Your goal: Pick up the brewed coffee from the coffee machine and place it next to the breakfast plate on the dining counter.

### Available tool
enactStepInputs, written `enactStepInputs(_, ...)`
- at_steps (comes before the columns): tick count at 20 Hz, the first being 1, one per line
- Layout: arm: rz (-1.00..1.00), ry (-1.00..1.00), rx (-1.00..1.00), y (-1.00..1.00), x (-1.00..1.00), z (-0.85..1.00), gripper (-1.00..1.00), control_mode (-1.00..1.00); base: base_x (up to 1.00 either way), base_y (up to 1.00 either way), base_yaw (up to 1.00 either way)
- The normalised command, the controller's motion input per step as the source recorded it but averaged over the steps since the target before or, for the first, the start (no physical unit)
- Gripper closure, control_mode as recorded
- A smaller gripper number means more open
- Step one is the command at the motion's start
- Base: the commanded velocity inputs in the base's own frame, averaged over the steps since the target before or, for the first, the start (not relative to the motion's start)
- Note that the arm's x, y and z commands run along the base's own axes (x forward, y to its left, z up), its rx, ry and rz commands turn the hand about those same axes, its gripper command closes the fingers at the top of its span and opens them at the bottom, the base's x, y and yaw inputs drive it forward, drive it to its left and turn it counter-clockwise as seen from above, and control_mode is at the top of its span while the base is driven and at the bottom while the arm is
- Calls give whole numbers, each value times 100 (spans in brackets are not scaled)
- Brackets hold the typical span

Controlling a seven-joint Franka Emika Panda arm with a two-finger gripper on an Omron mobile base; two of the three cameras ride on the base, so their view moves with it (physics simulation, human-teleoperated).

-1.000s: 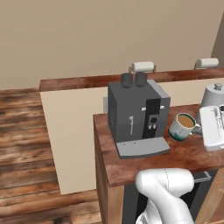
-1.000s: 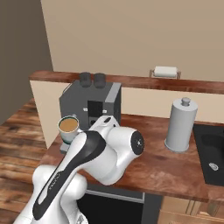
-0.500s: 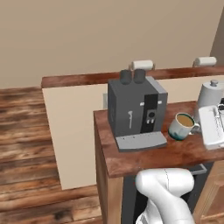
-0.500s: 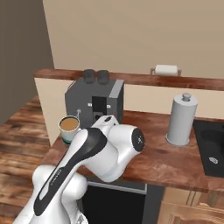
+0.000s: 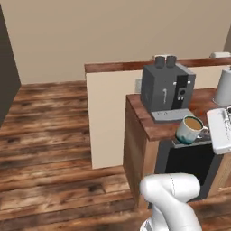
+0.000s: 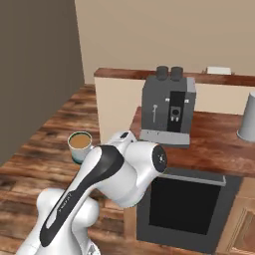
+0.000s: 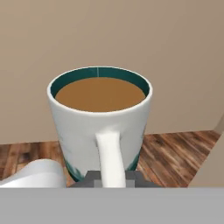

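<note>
Hand view: we note tool (image 7: pixel 113 178) pinching brewed coffee (image 7: pixel 101 121) by handle, frame centre; wall and wooden floor behind.

Two cameras sit behind the arm, one on its left and one on its right. Both look forward and down at the same coffee machine (image 5: pixel 167 88) and worktop (image 6: pixel 214 144). The hand camera looks at the mug (image 7: pixel 100 121) from very close.
</note>
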Motion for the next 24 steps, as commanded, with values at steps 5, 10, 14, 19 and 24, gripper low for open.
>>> enactStepInputs(5, 0, 0, 0, 0, 0, 0, 100, 100, 15, 100, 4)
enactStepInputs(10, 0, 0, 0, 0, 0, 0, 100, 100, 71, 100, 3)
enactStepInputs(14, 0, 0, 0, 0, 0, 0, 100, 100, 100, 100, 0)
enactStepInputs(19, 0, 0, 0, 0, 0, 0, 100, 100, 100, 100, 0)
enactStepInputs(24, 0, 0, 0, 0, 0, 0, 100, 100, 100, 86, -9)
